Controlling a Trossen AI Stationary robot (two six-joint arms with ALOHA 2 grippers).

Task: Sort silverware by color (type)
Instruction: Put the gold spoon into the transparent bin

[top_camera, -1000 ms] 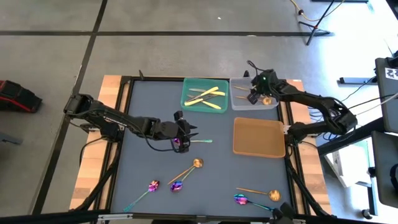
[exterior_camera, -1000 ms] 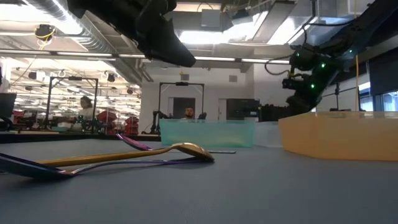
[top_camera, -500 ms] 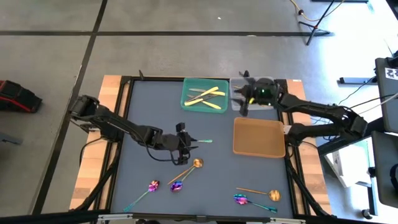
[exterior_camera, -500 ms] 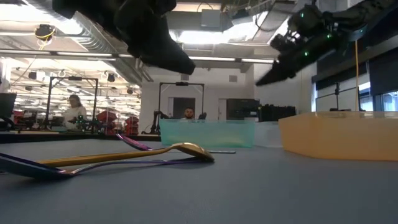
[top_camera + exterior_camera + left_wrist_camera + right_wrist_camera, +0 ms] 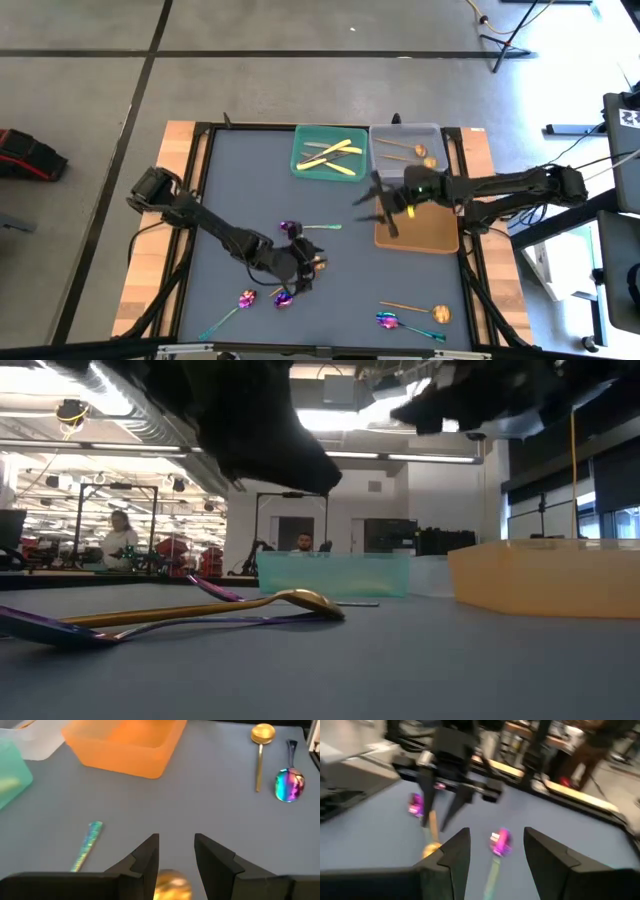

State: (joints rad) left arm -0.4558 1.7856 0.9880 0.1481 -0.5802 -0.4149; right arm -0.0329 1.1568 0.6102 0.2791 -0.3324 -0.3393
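Now left pincer [image 5: 302,272] lowered over copper spoon [image 5: 316,263], right pincer [image 5: 378,207] off grey tray [image 5: 408,133]

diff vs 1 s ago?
The left gripper moved toward the table's near edge, leaving the iridescent spoon it hovered over, and now hangs open over the copper spoon. The right gripper swung from the grey tray out over the table, fingers open and empty. Trays and the other silverware stayed put.
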